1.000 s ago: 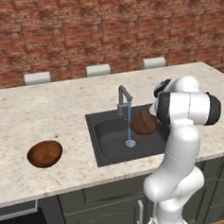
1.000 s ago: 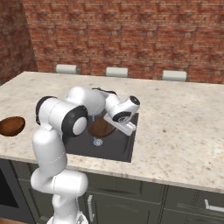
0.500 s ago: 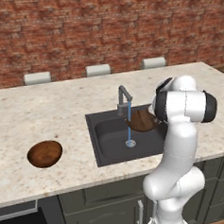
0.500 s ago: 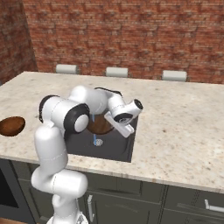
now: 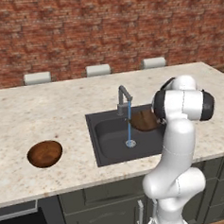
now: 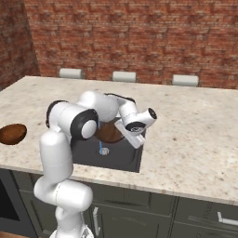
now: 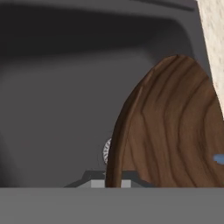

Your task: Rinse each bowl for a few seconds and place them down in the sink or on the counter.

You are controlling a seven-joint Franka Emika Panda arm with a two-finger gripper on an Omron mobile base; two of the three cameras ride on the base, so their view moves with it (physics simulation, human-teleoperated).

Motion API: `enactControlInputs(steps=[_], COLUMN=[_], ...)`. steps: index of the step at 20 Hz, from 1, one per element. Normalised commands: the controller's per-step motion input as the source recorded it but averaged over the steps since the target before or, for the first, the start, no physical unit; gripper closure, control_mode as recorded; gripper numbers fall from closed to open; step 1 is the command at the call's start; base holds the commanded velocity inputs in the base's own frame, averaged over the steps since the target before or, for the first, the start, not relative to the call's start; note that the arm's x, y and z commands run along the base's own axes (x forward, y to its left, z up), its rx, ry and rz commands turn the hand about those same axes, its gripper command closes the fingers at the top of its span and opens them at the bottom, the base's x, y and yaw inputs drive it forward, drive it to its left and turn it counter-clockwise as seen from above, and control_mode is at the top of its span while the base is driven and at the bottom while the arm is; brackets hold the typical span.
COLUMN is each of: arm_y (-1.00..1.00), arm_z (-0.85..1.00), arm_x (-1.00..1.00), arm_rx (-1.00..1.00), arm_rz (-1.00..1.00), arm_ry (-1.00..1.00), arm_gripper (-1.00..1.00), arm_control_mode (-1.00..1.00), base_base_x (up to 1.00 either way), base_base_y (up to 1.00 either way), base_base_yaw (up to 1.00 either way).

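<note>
My claw (image 6: 122, 131) is clenched on one wooden bowl (image 5: 144, 120) – held tilted over the black sink (image 5: 106, 138), beside the running faucet (image 5: 124, 100).

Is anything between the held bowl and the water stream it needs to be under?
Nothing visible. The bowl, gripped by the shut claw, hangs over the sink at the running stream, with the water meeting the bowl.

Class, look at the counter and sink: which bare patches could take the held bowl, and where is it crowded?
Free: the beige speckled stone counter between the dark wooden bowl lying on it and the black square sink, and the wide stretch right of the sink. Crowded: over the sink, with the grey faucet, running water, and the held wooden bowl.
</note>
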Motion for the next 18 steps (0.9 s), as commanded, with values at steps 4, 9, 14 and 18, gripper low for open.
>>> enactControlInputs(steps=[4, 9, 14, 18], arm_y=[-0.51, -0.45, -0.46, -0.51], arm_z=[0.25, 0.26, 0.14, 0.00], arm_x=[-0.12, -0.04, -0.01, 0.00], arm_rx=[-0.01, -0.02, 0.00, 0.00], arm_rz=[0.00, 0.00, -0.01, -0.01], arm_ry=[0.00, 0.01, 0.03, 0.02], arm_gripper=[1.00, 1.00, 1.00, 1.00], arm_control_mode=[-1.00, -1.00, -1.00, -1.00], base_base_x=[0.00, 0.00, 0.00, 0.00], base_base_y=[0.00, 0.00, 0.00, 0.00], base_base_yaw=[0.00, 0.00, 0.00, 0.00])
